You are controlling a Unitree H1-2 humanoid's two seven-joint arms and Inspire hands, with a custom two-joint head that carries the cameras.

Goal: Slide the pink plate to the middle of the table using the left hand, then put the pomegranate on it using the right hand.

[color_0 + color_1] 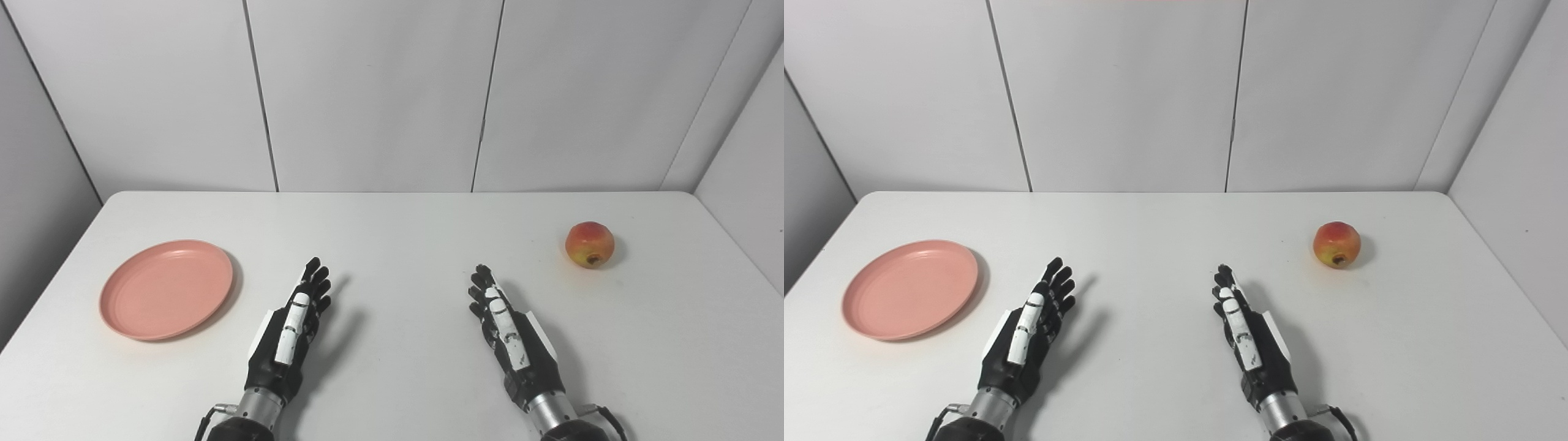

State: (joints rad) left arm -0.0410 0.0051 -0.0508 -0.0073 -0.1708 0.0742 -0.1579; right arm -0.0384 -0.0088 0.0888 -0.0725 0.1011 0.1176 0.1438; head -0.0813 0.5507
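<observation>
A pink plate [166, 288] lies empty on the left side of the white table [398, 233]. A red and yellow pomegranate [589, 244] sits on the right side of the table. My left hand [291, 334] is open and empty, fingers stretched forward, to the right of the plate and apart from it. My right hand [511, 340] is open and empty, fingers stretched forward, to the left of the pomegranate and nearer to me. In the right eye view the plate [911, 288], the pomegranate [1336, 244] and both hands show the same way.
White wall panels [373, 92] stand behind the table's far edge. A side wall [744, 177] rises close to the table's right edge and another [37, 184] to its left.
</observation>
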